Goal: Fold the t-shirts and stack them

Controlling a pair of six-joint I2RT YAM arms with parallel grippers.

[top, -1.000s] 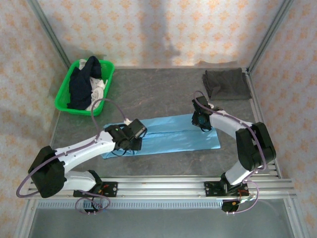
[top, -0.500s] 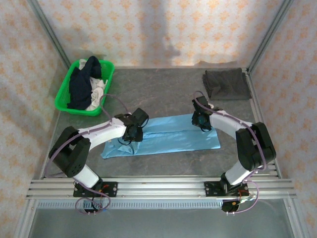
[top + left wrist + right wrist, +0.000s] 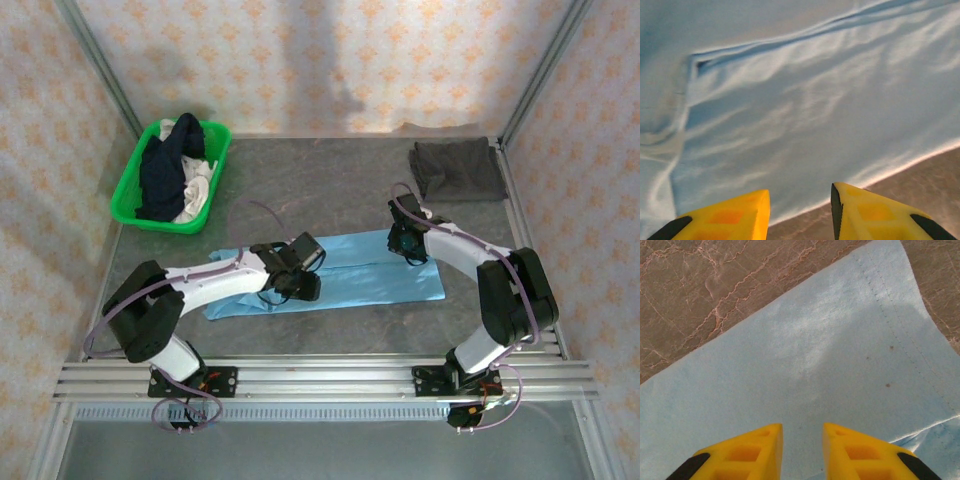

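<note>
Light blue t-shirt (image 3: 370,272): lies flat on the tabletop (image 3: 320,185) as a long band running left to right, between the two arms and near the front rail. A lengthwise crease runs along its middle.
Shirt surface, left wrist view: the light blue t-shirt (image 3: 800,100) shows soft ripples and one raised fold line slanting across the top. Its near edge meets bare tabletop (image 3: 925,190) at lower right.
Shirt surface, right wrist view: the light blue t-shirt (image 3: 805,365) is smooth, with a stitched hem line running down from a corner at upper right. Marbled tabletop (image 3: 715,290) lies beyond its edge.
Left end effector (image 3: 300,290): low over the left half of the shirt, by its near edge. In its own camera the left end effector (image 3: 800,190) has its yellow fingers parted by a moderate gap. Flat cloth shows between them and no fold is pinched.
Right end effector (image 3: 408,247): over the shirt's far edge, toward the right end. Seen close, the right end effector (image 3: 801,426) has its fingers a narrow gap apart, with flat cloth in the gap and nothing gripped.
Dark grey t-shirt (image 3: 455,168): folded, at the far right corner of the tabletop, well apart from the blue one.
Green basket (image 3: 128,185): at the far left, holding a heaped navy t-shirt (image 3: 165,165) and a white t-shirt (image 3: 200,185).
</note>
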